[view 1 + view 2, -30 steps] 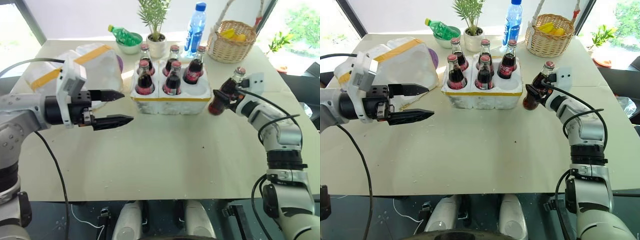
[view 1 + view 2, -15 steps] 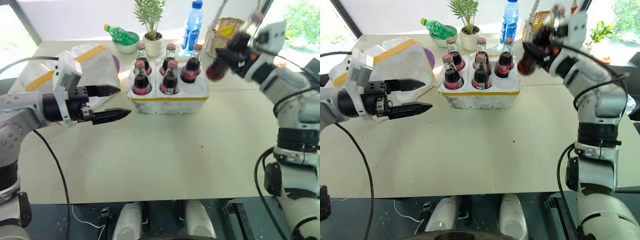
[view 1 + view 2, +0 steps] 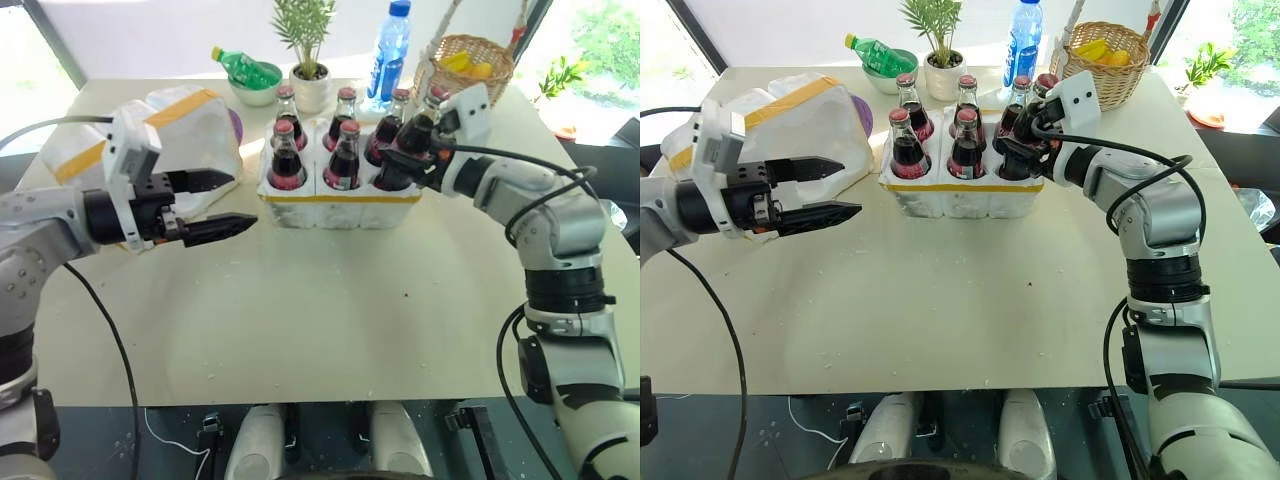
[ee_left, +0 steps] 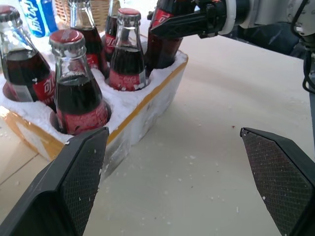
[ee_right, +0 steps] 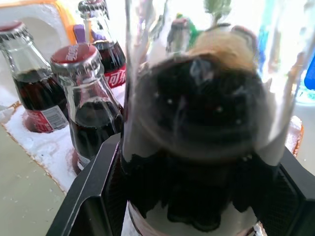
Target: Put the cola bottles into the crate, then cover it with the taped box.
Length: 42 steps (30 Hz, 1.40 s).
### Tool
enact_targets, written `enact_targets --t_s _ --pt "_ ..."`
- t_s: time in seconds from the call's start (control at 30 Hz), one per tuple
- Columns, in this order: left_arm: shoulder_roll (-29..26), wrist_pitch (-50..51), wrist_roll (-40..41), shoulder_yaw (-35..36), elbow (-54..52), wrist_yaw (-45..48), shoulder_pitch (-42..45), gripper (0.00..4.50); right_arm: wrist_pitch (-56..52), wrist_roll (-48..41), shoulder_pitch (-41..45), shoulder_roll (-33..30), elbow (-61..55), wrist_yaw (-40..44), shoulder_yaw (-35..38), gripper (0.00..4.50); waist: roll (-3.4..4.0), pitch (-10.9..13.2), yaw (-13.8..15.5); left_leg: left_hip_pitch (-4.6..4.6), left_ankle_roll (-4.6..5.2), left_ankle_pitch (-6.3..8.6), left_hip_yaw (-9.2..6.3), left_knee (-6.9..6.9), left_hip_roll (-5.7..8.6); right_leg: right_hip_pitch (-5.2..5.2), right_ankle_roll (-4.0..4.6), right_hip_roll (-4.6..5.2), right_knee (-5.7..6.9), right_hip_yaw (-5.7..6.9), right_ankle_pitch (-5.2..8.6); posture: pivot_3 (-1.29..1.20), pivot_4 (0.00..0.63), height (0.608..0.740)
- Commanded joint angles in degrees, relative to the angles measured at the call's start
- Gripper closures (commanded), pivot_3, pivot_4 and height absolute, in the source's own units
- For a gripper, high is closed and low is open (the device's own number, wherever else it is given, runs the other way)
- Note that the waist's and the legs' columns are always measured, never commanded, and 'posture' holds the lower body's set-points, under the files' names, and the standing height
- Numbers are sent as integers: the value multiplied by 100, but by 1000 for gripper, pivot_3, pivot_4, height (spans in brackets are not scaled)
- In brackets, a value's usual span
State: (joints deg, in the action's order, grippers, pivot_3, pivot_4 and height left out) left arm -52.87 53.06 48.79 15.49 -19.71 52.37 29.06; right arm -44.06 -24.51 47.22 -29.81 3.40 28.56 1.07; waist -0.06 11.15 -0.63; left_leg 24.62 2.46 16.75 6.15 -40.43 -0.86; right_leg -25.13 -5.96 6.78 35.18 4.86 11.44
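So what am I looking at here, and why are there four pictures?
It is a two-armed robot at a table. Two pictures come from cameras in its head, looking down over its arms; the other two from a camera on each wrist. Its right gripper is shut on a cola bottle at the last free well of the white crate, where five bottles already stand. Its left gripper hangs open beside the taped box. Behind stand a wicker basket, a potted plant, a blue water bottle and a green bottle.

Five cola bottles (image 3: 345, 160) upright in crate (image 3: 340, 208); sixth (image 3: 398, 158) tilted at its front-right well; taped box (image 3: 170, 125) just left.
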Motion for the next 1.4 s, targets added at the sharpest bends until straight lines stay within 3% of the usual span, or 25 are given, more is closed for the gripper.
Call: enact_targets --t_s 0.03,0.17,0.4,0.53,0.67,0.73,0.9,0.97,1.1,1.27,1.4 --pt "-134 -130 41 297 -133 -31 -25 0 273 200 33 126 146 35 -33 1772 0 0 -4 0 -1 0 0 2 0 0 0 0 0 0 0 0 150 740" --pt "-197 -171 -15 365 -102 -34 -130 0 440 426 84 222 414 100 -120 30 0 0 -20 -2 -12 -7 2 20 1 -7 0 0 -2 0 0 0 150 740" --pt "-689 -270 -177 931 156 203 -705 0 117 189 252 -250 -62 624 166 30 2 1 -39 -10 -20 -12 4 28 0 -7 1 -1 -2 -1 0 0 150 740" --pt "-1475 -427 -508 1674 745 882 -1286 0 -383 -343 292 -1185 -664 1517 447 30 -2 4 -17 -8 -20 -12 6 35 -2 -13 3 -1 -5 -1 2 0 150 740" --pt "-2464 -1168 -1389 2092 2137 1818 -1791 0 -805 -843 232 -2002 -901 2393 616 30 -4 5 -33 -10 -21 -11 13 37 -5 -19 11 -1 -12 -1 7 0 150 740" --pt "-2814 -1731 -1769 1935 2893 2127 -1822 0 -762 -915 185 -2169 -980 2617 568 30 -3 4 -39 -22 -21 -9 22 42 -5 -20 21 0 -13 -1 13 0 150 740" --pt "-3378 -3398 -2801 550 4879 2456 -855 0 -675 -946 133 -2070 -1081 2747 454 30 -2 3 -33 -21 -23 -10 26 46 -11 -32 32 2 -1 -1 17 0 150 740" --pt "-3297 -4018 -3403 -188 5591 2453 -40 0 -691 -950 104 -1996 -1128 2713 421 30 -4 3 -16 -20 -24 -10 30 46 -11 -33 32 3 4 0 17 0 150 740" --pt "-2626 -4752 -4569 -1420 6929 2521 1753 0 -826 -1047 23 -1932 -1337 2631 485 30 -11 -3 48 -11 -22 -10 50 43 2 -31 30 3 5 2 15 0 150 740" --pt "-1782 -5078 -5350 -2086 8277 2402 3184 0 -984 -1116 -80 -1965 -1513 2437 621 30 -41 -10 102 -11 -19 -11 54 36 7 -26 28 -2 16 3 14 0 150 740" --pt "-1329 -5220 -5682 -2301 8817 2292 3532 0 -1125 -1196 -164 -1942 -1692 2210 734 30 -52 -9 86 -7 -13 -8 54 34 1 -27 27 -2 12 3 14 0 150 740"
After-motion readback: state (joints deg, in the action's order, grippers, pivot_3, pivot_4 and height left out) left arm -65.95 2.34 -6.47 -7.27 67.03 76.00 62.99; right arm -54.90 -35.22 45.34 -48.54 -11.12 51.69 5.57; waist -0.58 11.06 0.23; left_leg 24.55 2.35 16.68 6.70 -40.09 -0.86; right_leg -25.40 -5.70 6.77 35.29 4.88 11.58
